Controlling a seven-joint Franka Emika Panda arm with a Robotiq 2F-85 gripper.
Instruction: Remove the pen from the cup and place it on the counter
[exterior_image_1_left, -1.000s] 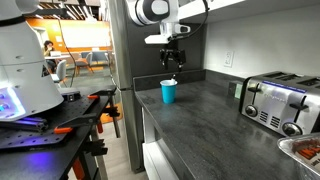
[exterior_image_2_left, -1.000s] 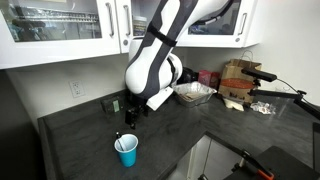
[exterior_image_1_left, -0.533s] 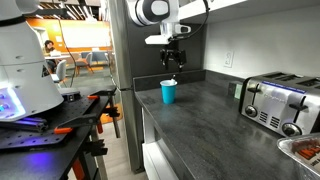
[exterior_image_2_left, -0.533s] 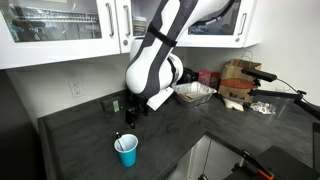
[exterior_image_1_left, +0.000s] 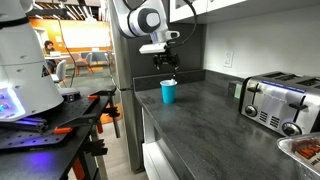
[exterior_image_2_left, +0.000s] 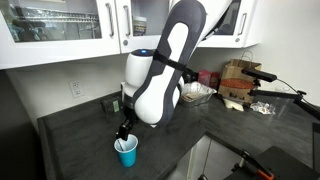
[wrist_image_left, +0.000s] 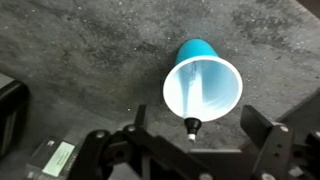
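In an exterior view the gripper (exterior_image_1_left: 167, 66) has barely moved since a second ago: then as now it sits straight above the cup (exterior_image_1_left: 168, 92), just clear of the rim. The cup has not moved; it stands upright near the end of the counter (exterior_image_1_left: 210, 122), well apart from the toaster (exterior_image_1_left: 275, 102). A small pale speck at the rim may be the pen, but it is too small to be sure, and from here I cannot tell how the claw stands. In the other exterior view the change is bigger: the arm's white body has swung forward and now fills the middle, and the gripper (exterior_image_2_left: 123, 132) hangs just above the cup (exterior_image_2_left: 126, 152) on the counter (exterior_image_2_left: 75, 135). The pale stick that showed at the rim earlier still shows in the cup just below the gripper. The wrist view shows what neither of those does. It looks straight down into the cup (wrist_image_left: 205, 88) on the counter (wrist_image_left: 80, 50), where the pen (wrist_image_left: 191, 125) leans against the near wall, dark end up at the rim. The gripper (wrist_image_left: 195, 135) is wide apart, its fingers (wrist_image_left: 268, 140) on either side of the pen's end, neither touching it.
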